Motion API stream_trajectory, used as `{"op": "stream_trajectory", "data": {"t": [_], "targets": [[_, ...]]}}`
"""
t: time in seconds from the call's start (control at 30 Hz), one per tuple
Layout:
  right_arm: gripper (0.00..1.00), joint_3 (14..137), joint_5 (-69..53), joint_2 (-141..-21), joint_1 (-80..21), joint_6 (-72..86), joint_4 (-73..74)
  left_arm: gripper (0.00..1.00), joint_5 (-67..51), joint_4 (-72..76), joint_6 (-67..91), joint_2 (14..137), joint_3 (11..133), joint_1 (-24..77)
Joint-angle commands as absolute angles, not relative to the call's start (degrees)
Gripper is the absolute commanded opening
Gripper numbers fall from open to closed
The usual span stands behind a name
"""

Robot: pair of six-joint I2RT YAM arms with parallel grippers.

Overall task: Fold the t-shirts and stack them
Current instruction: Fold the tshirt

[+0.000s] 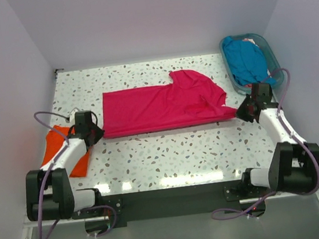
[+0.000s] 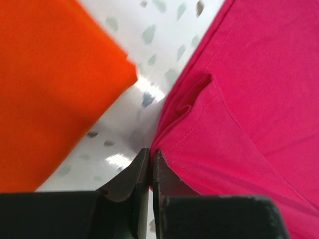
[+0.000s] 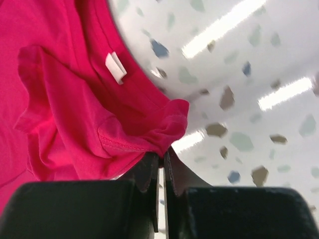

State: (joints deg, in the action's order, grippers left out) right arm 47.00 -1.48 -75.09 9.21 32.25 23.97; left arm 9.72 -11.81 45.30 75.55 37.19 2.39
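Observation:
The hot pink t-shirt (image 1: 158, 105) lies as a long band across the middle of the table, its collar end to the right. My left gripper (image 1: 94, 133) is shut on its near left corner; in the left wrist view the jaws (image 2: 150, 155) meet at the hem of the pink cloth (image 2: 249, 99). My right gripper (image 1: 243, 112) is shut on the near right corner, where bunched pink fabric (image 3: 65, 99) comes out of the closed jaws (image 3: 162, 155). A folded orange t-shirt (image 1: 58, 149) lies at the left edge. A teal blue t-shirt (image 1: 245, 59) sits in the basket.
The teal plastic basket (image 1: 268, 48) stands at the back right corner, just behind my right arm. The orange shirt (image 2: 50, 84) lies close to my left gripper, with a strip of speckled tabletop (image 2: 129, 99) between it and the pink shirt. White walls surround the table.

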Motion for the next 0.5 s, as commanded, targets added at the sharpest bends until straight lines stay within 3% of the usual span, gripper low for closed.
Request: {"op": "stream_trajectory", "data": {"t": [0.0,0.1,0.13,0.17,0.2,0.27,0.3,0.4,0.47], "targets": [[0.02,41.59,-4.57,-67.25,12.21,32.52,27.59,0.00,10.02,-13.01,45.35,68.67,31.13,1.93],[0.35,35.97,-3.43,-59.78,13.62,32.52,30.23,0.03,8.09,-14.06,46.75,63.66,26.55,1.93],[0.66,35.51,-2.47,-57.42,13.71,32.52,31.10,0.11,7.22,-14.41,47.45,62.41,25.76,1.93],[0.78,35.33,-2.11,-56.78,13.80,32.35,31.64,0.34,6.60,-15.11,47.55,61.18,25.49,1.93],[0.88,36.12,-2.02,-56.52,13.80,32.00,32.08,0.44,6.50,-16.42,47.55,59.00,25.84,1.93],[0.96,37.96,-3.07,-57.04,13.80,29.71,32.61,0.62,6.76,-17.49,46.42,57.14,28.54,1.85],[0.97,40.40,-3.34,-57.39,13.80,29.19,32.43,0.66,6.85,-17.06,45.88,56.17,29.78,1.85],[0.99,46.02,-8.96,-61.94,12.49,26.90,28.13,0.71,5.98,-12.95,43.43,59.83,36.37,1.93],[0.98,51.39,-2.25,-68.94,6.44,25.93,27.59,0.72,5.80,-11.95,41.50,64.40,43.63,1.93]]}}
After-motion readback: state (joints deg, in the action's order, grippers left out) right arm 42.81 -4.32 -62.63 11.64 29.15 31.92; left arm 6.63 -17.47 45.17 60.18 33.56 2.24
